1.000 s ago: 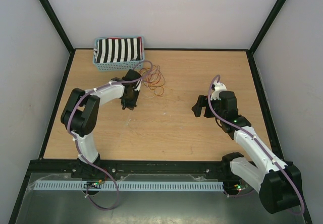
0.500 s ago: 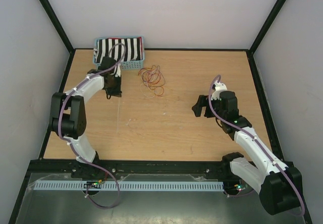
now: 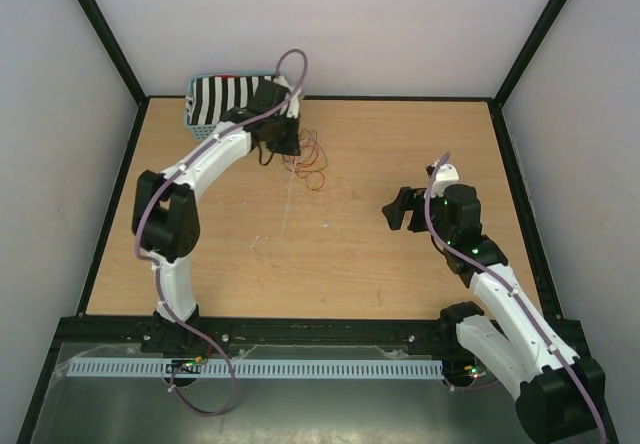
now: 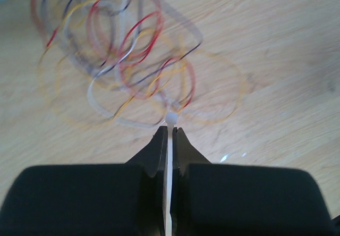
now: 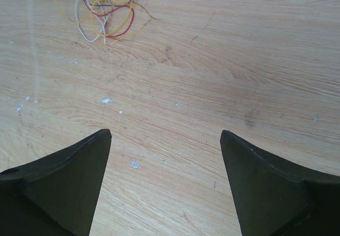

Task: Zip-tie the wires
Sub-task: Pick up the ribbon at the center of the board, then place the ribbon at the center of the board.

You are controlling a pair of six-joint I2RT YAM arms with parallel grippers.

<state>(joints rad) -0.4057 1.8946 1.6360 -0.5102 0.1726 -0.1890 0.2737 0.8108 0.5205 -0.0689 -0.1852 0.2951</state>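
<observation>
Noted: wires (image 3: pixel 305 160), a light, limp, springy tangle loose on the counter (image 3: pixel 400 254) far-left, likely best pinched where loops cross; left gripper (image 4: pixel 170 132) clamped on a zip tie (image 4: pixel 170 120), right gripper (image 5: pixel 164 140) apart, empty.

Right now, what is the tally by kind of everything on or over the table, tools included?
Tools: 2, the left tool shut on a zip tie, the right tool open
White zip tie: 1
Tangle of thin wires: 1, strands too blurred to count
Blue basket: 1
Striped cloth in the basket: 1
Total: 6
</observation>
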